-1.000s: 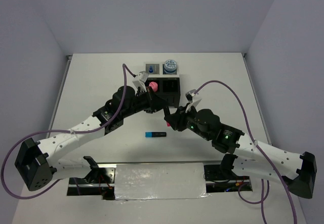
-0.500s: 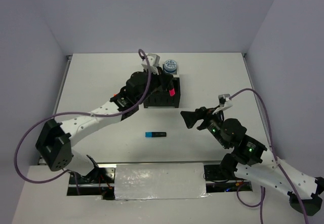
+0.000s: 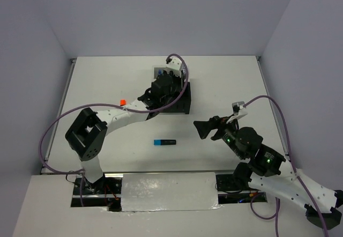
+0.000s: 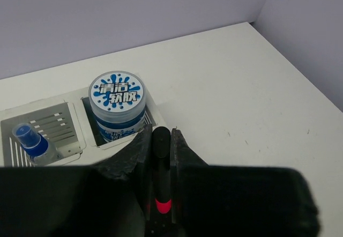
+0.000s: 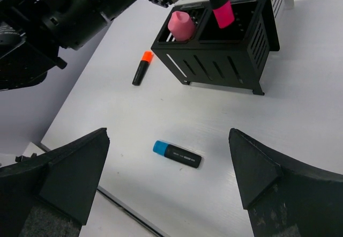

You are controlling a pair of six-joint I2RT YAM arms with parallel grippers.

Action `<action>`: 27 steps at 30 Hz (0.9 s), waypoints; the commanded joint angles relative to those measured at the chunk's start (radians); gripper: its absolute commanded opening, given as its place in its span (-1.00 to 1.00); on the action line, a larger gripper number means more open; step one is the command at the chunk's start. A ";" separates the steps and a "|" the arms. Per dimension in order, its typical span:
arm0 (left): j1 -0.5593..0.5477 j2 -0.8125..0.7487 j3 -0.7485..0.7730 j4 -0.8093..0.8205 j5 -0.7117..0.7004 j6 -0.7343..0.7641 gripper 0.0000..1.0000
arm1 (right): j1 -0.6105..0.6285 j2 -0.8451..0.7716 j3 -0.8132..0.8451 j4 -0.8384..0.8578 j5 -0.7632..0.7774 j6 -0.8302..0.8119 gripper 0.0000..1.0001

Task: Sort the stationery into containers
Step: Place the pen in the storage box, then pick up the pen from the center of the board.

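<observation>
My left gripper (image 4: 161, 136) is shut on a black highlighter (image 4: 161, 162) with a pink-red cap (image 5: 222, 10). The cap points down at the mouth of the right compartment of the black box (image 5: 225, 54). A pink object (image 5: 181, 26) stands in the box's left compartment. Behind the box, a round blue-white jar (image 4: 117, 102) sits in one light grey tray (image 4: 151, 116) and a blue-capped item (image 4: 28, 138) in the other tray (image 4: 56, 124). A blue-capped highlighter (image 5: 177, 154) lies on the table below my open right gripper (image 5: 168, 134). The orange-capped highlighter (image 5: 140, 68) lies left of the box.
In the top view my left arm (image 3: 115, 115) stretches over the table to the box (image 3: 181, 104), and the right gripper (image 3: 207, 128) hovers right of the blue highlighter (image 3: 164, 142). The orange highlighter (image 3: 122, 102) is beside the left forearm. White walls ring the table.
My left gripper carried the pink-red highlighter further back over the box's right compartment. My right gripper opened wide and drew back to the right, away from the box.
</observation>
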 commanded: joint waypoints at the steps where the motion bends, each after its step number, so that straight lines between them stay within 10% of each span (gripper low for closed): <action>1: 0.016 0.032 0.032 0.107 -0.004 0.014 -0.46 | -0.003 0.007 -0.006 0.007 -0.012 -0.022 0.99; 6: 0.016 -0.011 -0.053 0.154 -0.015 -0.029 0.66 | -0.005 0.026 0.001 0.019 -0.020 -0.031 0.99; 9: 0.016 -0.049 -0.075 0.136 -0.027 -0.036 0.99 | -0.006 0.047 0.018 0.017 -0.032 -0.034 1.00; 14: 0.032 -0.242 -0.026 -0.112 -0.269 -0.101 0.99 | -0.006 0.066 0.037 0.010 -0.041 -0.036 0.99; 17: 0.141 -0.310 0.107 -0.619 -0.374 -0.326 0.99 | -0.008 0.087 0.038 -0.001 -0.043 -0.028 0.99; 20: 0.426 -0.309 0.126 -1.002 -0.209 -0.476 0.99 | -0.006 0.119 0.046 0.005 -0.063 -0.024 0.99; 27: 0.629 -0.105 0.011 -1.071 0.065 -0.368 0.96 | -0.006 0.191 0.061 0.040 -0.118 -0.028 0.99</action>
